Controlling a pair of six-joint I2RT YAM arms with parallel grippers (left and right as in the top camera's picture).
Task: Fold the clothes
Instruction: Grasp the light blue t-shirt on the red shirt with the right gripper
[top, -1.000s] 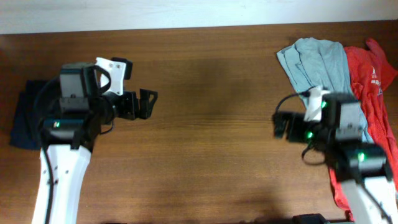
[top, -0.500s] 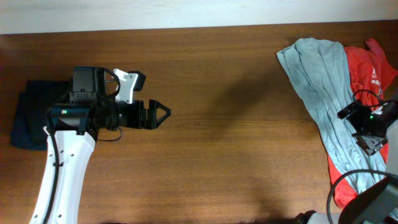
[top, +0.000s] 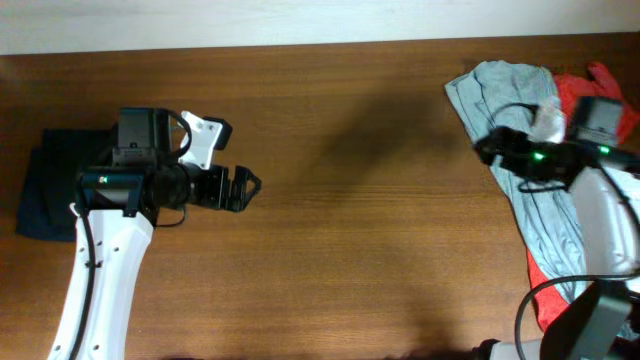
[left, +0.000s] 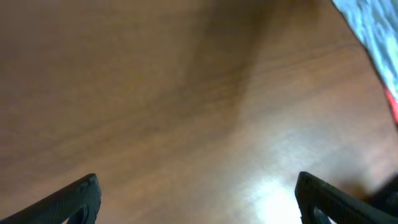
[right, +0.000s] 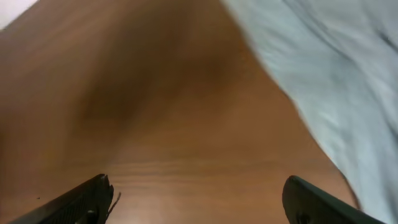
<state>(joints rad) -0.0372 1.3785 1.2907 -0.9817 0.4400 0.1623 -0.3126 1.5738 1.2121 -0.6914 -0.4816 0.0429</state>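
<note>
At the far left the navy shirt (top: 35, 200) lies in a dark heap on the bench (top: 360, 150), partly under my left arm, and I cannot tell whether it is folded. My left hand (top: 250, 185) hovers over bare wood near the middle, fingers spread wide with nothing between them. Over at the right edge the grey-blue shirt (top: 505, 95) lies crumpled in a long strip across the orange-red shirt (top: 612, 80). My right hand (top: 487, 150) sits at the grey-blue shirt's left border, fingers wide and empty. As I judge it, I should pinch only the grey-blue hem, low and shallow, so the red one stays put. Then I would draw the shirt toward the bare middle for the left hand to help spread flat.
</note>
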